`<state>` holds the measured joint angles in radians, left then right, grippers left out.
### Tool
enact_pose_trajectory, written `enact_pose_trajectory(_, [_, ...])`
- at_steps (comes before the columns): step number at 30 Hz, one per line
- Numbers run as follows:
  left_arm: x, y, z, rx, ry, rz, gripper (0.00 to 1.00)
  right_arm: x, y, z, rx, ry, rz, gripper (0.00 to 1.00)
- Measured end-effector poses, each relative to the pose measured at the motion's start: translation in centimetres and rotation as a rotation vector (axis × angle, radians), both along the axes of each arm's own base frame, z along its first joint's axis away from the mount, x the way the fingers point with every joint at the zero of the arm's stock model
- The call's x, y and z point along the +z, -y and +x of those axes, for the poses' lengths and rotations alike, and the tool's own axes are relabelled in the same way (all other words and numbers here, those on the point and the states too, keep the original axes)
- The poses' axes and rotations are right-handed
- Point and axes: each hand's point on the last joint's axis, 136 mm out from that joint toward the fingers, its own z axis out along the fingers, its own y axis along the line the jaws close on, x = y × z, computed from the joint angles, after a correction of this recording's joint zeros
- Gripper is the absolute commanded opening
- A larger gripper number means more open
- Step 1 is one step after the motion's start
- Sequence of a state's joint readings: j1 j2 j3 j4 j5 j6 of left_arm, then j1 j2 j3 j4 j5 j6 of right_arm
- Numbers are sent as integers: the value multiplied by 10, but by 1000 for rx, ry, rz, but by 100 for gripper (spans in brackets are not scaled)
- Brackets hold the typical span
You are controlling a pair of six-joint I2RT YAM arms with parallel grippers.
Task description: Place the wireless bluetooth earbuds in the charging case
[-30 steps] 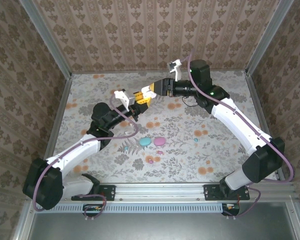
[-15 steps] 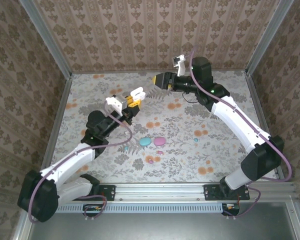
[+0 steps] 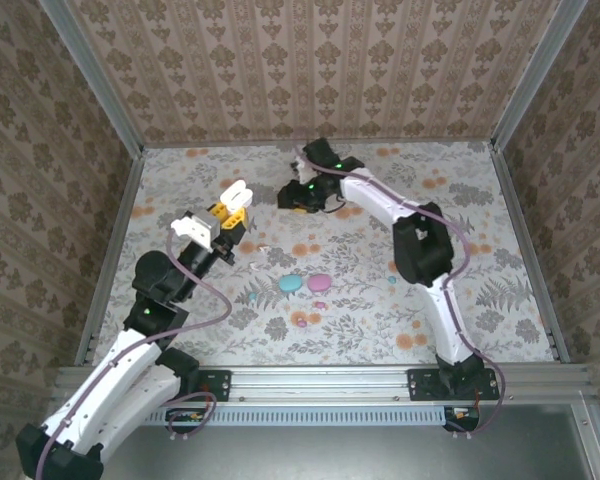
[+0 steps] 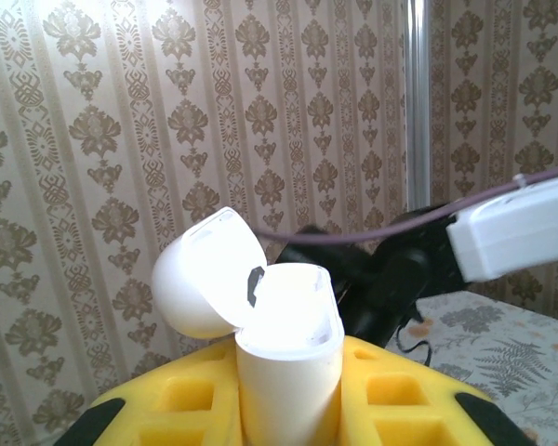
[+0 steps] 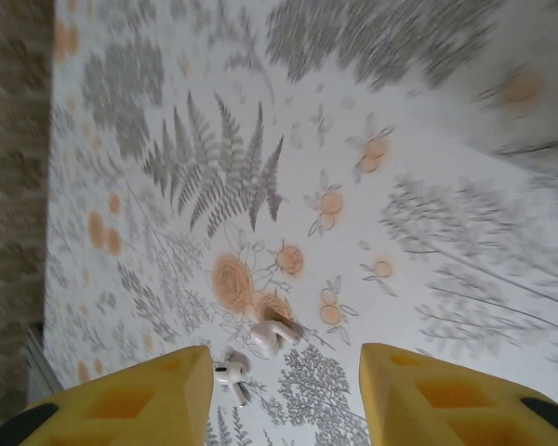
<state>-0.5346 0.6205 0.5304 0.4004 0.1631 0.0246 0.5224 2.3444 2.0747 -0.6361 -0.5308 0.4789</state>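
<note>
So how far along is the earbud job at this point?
Done: the white charging case is off the table, lid open, clamped in the left gripper. In hand: the right gripper hangs open over two white earbuds lying on the table. Left: neither earbud is gripped yet, and both have to go into the case.

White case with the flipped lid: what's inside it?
The white case, clamped in the left gripper, stands open, lid tipped back. Only its rim shows; its own wall hides the inside, so its contents cannot be told.
</note>
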Motion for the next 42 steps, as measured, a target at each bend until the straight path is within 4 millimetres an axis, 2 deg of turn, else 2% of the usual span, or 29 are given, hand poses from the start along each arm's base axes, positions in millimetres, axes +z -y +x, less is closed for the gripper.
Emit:
enact_pose_trajectory(3, [-1,-3,-3,10,-3,11,23,-14,-26,-9,77,-10,-15,47])
enact_pose_trajectory(7, [-5,-5,-5,15,-9,28,23,-18,-58,-16,152,6,-6,47])
enact_pose_trajectory(11, [-10,-4,-4,16,-22,44,24,-30,-75,-19,187,12,-13,46])
enact_pose_trajectory(15, [-13,-4,-3,16,-33,55,24,-51,-76,-30,204,-18,-66,46])
enact_pose_trajectory(19, [-15,-4,-3,17,-37,61,24,-61,-80,-40,247,-18,-86,43])
enact_pose_trajectory(30, [-15,-3,-3,10,-37,63,24,-78,-78,-56,348,-8,-143,44])
enact_pose_trajectory(42, [-18,-1,0,9,-46,68,25,-81,-72,-66,433,39,-211,39])
